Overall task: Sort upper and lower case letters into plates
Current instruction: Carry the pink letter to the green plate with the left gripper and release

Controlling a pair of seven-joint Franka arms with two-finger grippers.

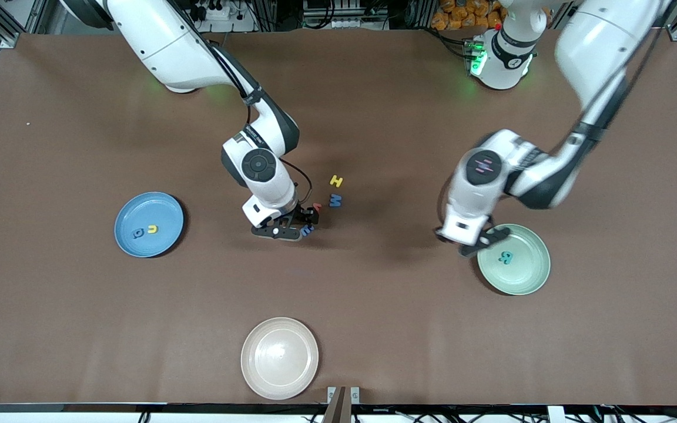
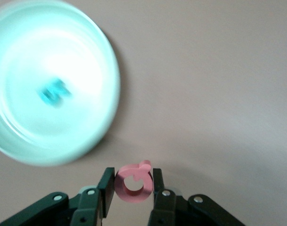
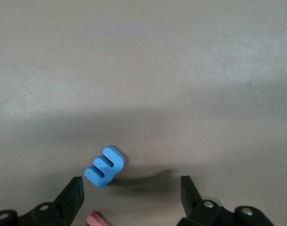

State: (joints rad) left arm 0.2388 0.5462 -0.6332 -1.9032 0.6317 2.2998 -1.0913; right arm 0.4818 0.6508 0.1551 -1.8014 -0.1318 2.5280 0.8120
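Letters are sitting in three places as I am watching the feeds. A yellow letter [image 1: 152, 229] and a blue letter [image 1: 138, 234] are lying in the blue plate [image 1: 130, 208] toward the right arm's end of the tabletop [image 1: 374, 329]. A teal letter [image 1: 506, 257] is lying in the pale green plate [image 1: 535, 273] toward the left arm's end. Near the middle of the tabletop I am seeing a yellow H [image 1: 336, 180] with a blue W [image 1: 335, 200] just beside it, nearer the front camera.

My right gripper [image 1: 303, 226] is sitting low over a small cluster beside those two, its jaws standing wide apart and gripping nothing. In the right wrist view a blue lowercase letter [image 3: 104, 166] is lying between the spread jaws, and the corner of a red letter [image 3: 95, 220] is showing near one of them. The front view is showing that red piece poking out above the gripper.

My left gripper [image 1: 488, 238] is hanging over the rim of the pale green plate, on the side toward the table's middle. Its jaws are pinched closed on a pink round letter [image 2: 133, 181], held on edge between the fingers [image 2: 106, 190]. In that wrist view the letter is over bare tabletop just beside the plate.

A cream-white plate [image 1: 256, 367] is sitting near the front edge with nothing in it.
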